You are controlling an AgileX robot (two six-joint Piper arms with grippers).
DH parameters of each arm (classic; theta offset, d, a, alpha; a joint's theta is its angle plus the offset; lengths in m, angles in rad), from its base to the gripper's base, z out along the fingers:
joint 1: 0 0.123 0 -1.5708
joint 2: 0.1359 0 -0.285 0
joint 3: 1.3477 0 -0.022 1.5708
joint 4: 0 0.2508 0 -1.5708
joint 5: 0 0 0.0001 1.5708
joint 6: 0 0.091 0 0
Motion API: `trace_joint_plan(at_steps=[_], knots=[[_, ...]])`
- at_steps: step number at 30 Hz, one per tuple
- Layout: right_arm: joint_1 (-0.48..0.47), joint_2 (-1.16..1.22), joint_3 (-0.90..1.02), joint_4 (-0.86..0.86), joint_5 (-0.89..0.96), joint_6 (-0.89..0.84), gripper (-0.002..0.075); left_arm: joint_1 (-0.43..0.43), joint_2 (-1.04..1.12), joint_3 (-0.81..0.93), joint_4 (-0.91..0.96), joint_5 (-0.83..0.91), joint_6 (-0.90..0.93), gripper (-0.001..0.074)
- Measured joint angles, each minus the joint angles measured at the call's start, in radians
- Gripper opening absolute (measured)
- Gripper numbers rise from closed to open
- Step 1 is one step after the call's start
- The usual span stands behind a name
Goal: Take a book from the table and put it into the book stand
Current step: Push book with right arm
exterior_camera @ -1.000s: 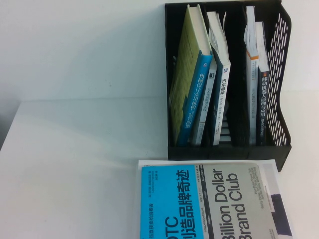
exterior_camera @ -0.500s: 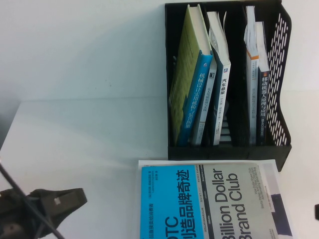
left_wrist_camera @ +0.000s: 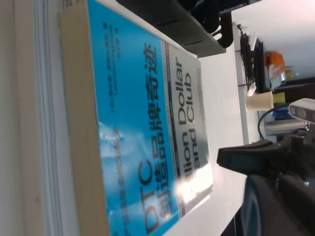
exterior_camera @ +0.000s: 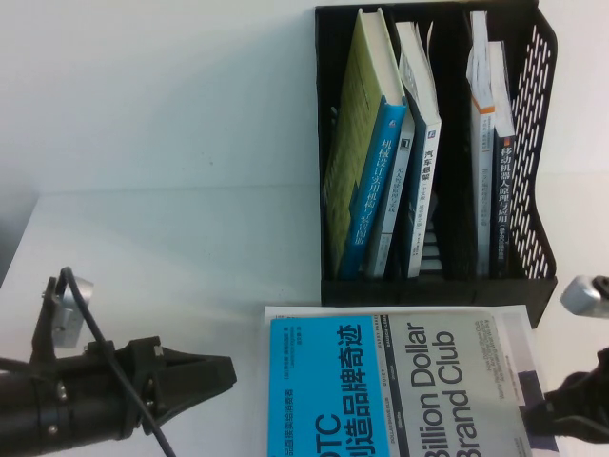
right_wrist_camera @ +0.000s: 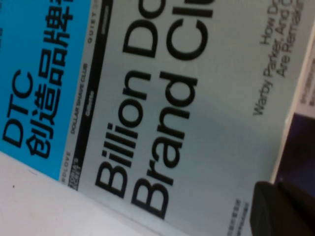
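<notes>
One book [exterior_camera: 404, 386] lies flat on the table [exterior_camera: 162, 257], on a stack of other books, just near of the book stand [exterior_camera: 533, 114] holding about six upright books. My left gripper [exterior_camera: 224, 373], pinched shut and empty, sits just left of it; my right gripper [exterior_camera: 533, 411] is at its right edge, fingers I cannot tell.

Matte black left gripper [exterior_camera: 221, 373] left of the book [exterior_camera: 400, 381], thin black cable, silver wrist cameras, black right gripper [exterior_camera: 533, 416] opposite.

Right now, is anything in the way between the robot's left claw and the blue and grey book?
Nothing visible. The left gripper, shut, hangs above the bare table left of the book. The right gripper is at the book's right edge.
</notes>
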Motion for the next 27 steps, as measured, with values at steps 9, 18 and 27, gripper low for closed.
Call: trace_joint_plan(at_steps=[9,18,27], knots=[[0.024,0.022,-0.107,-0.083,-0.035,0.011,-0.0003,0.000,0.195,-0.064,-0.028,0.056,0.067,0.0365],[0.024,0.144,-0.186,-0.215,0.019,0.064,-0.0003,0.000,0.346,-0.108,-0.033,0.083,0.081,0.0428],[0.030,0.237,-0.207,-0.206,0.065,0.072,-0.0003,0.000,0.404,-0.109,-0.033,0.055,0.107,0.0430]])
